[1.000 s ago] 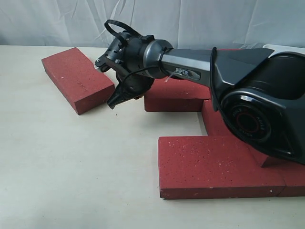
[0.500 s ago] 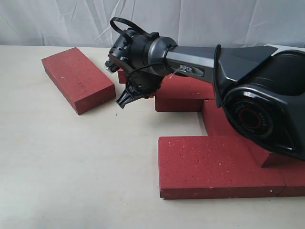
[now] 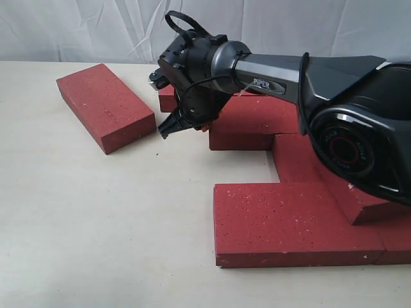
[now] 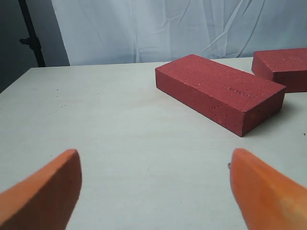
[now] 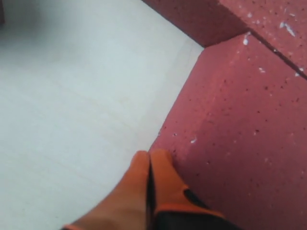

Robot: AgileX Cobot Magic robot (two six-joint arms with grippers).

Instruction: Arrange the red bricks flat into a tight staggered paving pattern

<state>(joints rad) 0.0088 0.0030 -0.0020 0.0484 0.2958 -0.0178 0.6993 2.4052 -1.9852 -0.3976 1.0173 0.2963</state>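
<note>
Several red bricks lie flat on the pale table. One loose red brick [image 3: 106, 106] lies at an angle at the far left, also seen in the left wrist view [image 4: 218, 91]. Another brick [image 3: 247, 125] lies behind the right arm, and a long front brick [image 3: 289, 221] joins more bricks [image 3: 302, 163] at the right. My right gripper [image 3: 167, 130] reaches across the middle and is shut and empty; its fingertips [image 5: 158, 158] sit at a brick's corner [image 5: 240, 120]. My left gripper [image 4: 156, 187] is open over bare table, its orange fingers [image 4: 43, 191] wide apart.
A white cloth backdrop [image 3: 77, 29] hangs behind the table. The right arm's large dark body [image 3: 353, 135] covers part of the bricks on the right. Bare tabletop [image 3: 96, 218] fills the front left. A second brick's end [image 4: 283, 67] shows in the left wrist view.
The right gripper moved to the right. The brick behind it slid to the right with it, widening the gap to the angled left brick.
</note>
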